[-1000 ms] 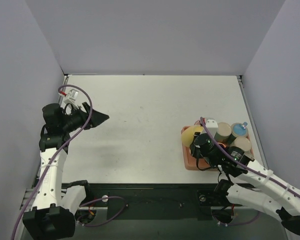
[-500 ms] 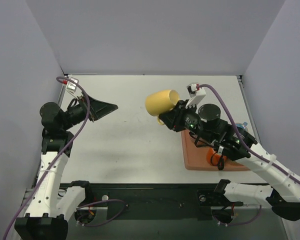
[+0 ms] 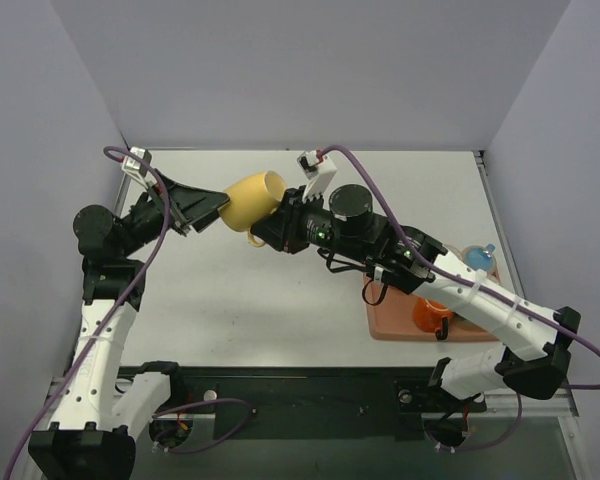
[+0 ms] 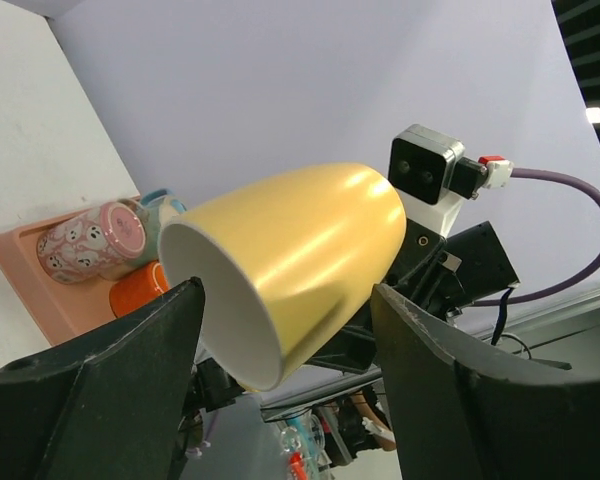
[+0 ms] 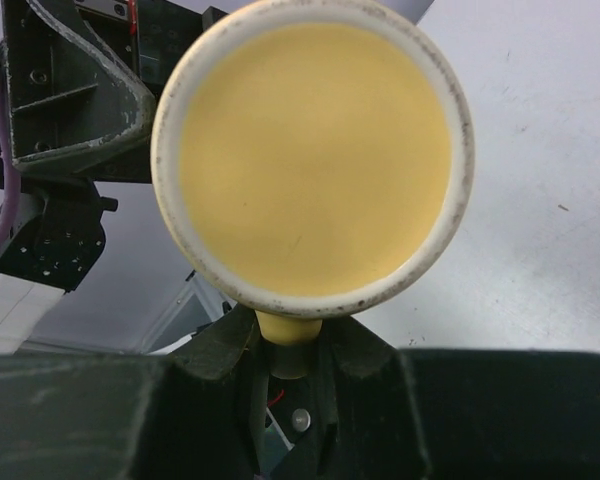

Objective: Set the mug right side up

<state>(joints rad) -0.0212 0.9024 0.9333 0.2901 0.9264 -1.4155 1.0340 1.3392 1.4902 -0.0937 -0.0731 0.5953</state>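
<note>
The yellow mug (image 3: 250, 198) hangs in the air on its side above the table's left half. My right gripper (image 3: 258, 234) is shut on its handle. In the right wrist view the handle sits between the jaws of the gripper (image 5: 290, 345), and the mug's base (image 5: 315, 160) faces the camera. My left gripper (image 3: 215, 203) is open at the mug's mouth end. In the left wrist view the mug (image 4: 300, 255) shows its white inside between the spread fingers (image 4: 130, 370), with gaps on both sides.
A salmon tray (image 3: 385, 325) lies at the table's right front, holding an orange mug (image 3: 430, 315) and a blue cup (image 3: 478, 258). A pink patterned mug (image 4: 90, 240) stands on it in the left wrist view. Grey walls enclose the table.
My right arm lifted the yellow mug off the tray and carried it left across the table. My left gripper rose and tilted toward it, and the mug now sits at its open fingers.
</note>
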